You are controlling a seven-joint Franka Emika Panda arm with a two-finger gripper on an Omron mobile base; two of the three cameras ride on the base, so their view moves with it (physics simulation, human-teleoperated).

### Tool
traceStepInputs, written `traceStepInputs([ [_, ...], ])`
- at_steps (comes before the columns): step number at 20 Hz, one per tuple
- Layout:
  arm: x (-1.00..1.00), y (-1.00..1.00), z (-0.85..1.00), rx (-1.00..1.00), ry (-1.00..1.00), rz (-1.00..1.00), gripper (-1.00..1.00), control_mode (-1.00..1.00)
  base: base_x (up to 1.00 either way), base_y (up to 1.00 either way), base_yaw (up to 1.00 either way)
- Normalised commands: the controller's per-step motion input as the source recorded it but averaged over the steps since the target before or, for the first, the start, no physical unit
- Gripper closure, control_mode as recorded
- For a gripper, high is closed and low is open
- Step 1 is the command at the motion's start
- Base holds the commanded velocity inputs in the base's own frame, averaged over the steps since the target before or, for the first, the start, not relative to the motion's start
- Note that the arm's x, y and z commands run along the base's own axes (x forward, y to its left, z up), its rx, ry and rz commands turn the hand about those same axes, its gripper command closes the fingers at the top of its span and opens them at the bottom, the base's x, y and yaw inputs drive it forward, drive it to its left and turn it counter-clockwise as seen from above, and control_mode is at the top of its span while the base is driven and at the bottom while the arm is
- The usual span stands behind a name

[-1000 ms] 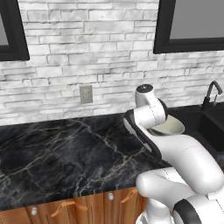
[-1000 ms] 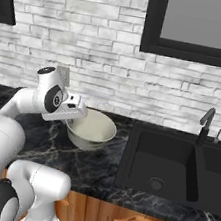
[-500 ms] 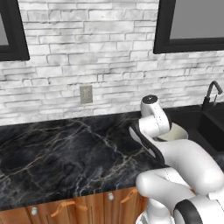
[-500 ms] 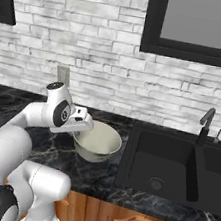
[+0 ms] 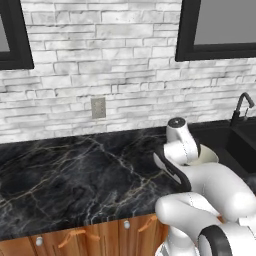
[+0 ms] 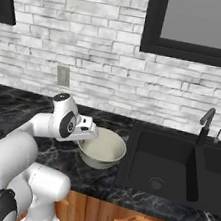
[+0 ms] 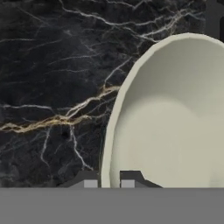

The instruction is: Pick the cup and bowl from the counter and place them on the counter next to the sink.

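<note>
presently the tool was clamped on the near rim of the bowl, one finger inside, one outside; the bowl stood on the black worktop just beside the sink.

bowl mostly hidden behind the arm in left base view; bowl's right and lower parts cut off in hand view. gripper fingertips mostly cut off at bottom. faucet close to right edge.
</note>
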Motion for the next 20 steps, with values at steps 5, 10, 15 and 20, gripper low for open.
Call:
traceStepInputs([
  [5,0.12,-0.11,-0.33,-0.03,0.00,0.00,1.00,-1.00,0.00,0.00,0.00],
  [10,0.03,-0.06,-0.17,-0.03,0.00,0.00,1.00,-1.00,0.00,0.00,0.00],
  [15,0.00,0.00,0.00,0.00,0.00,0.00,1.00,-1.00,0.00,0.00,0.00],
  [20,0.00,0.00,0.00,0.00,0.00,0.00,-1.00,-1.00,0.00,0.00,0.00],
])
